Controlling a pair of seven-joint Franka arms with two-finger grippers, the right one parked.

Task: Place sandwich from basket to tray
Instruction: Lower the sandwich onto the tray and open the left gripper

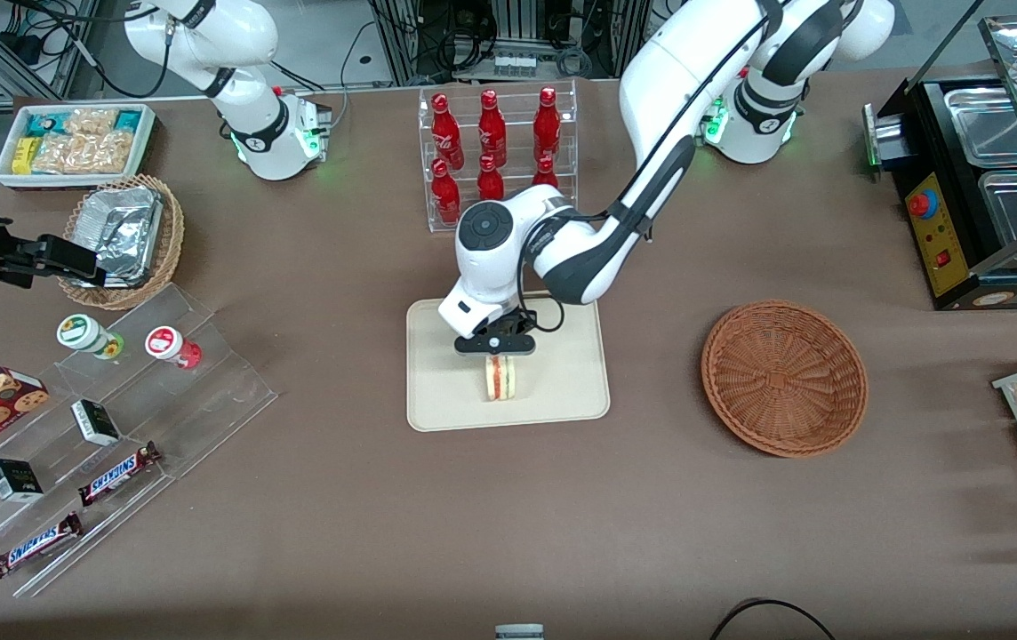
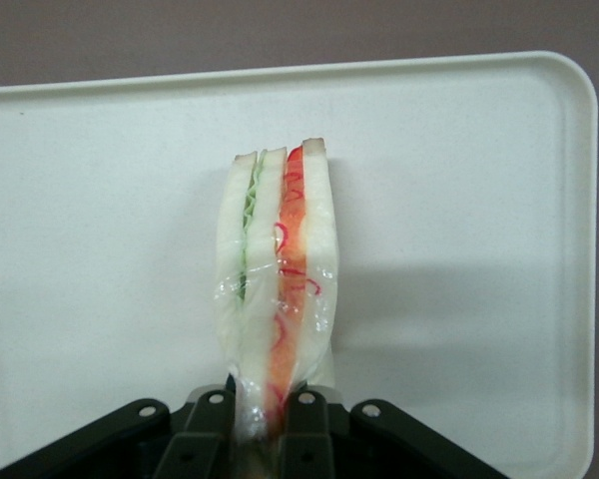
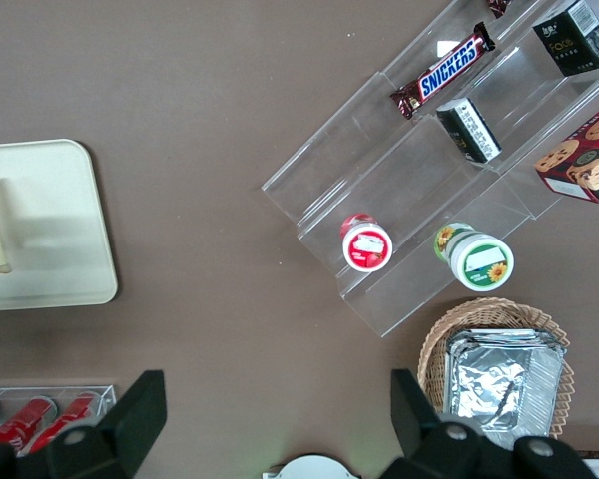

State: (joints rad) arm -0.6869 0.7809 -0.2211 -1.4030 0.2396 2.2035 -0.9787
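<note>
The tray (image 1: 437, 391) lies mid-table. Above it the gripper (image 1: 496, 348) hangs with its 2 fingers (image 2: 304, 424) pinching the sandwich (image 1: 500, 378), held upright, filling stripe facing the front camera. The basket (image 1: 784, 378) sits toward the working arm's end.

The working left arm is built of glossy white rounded shells joined by dark grey bands, with a round dark grey cap closing the joint just above the gripper (image 1: 496, 354) and a thin black cable looping down beside it. The gripper is a black crossbar with pale round screw heads, carrying two narrow black fingers (image 2: 304, 424) set under a white wrist block. Farther up, the arm's white base glows green along one side, and a black cable runs along the upper arm.
</note>
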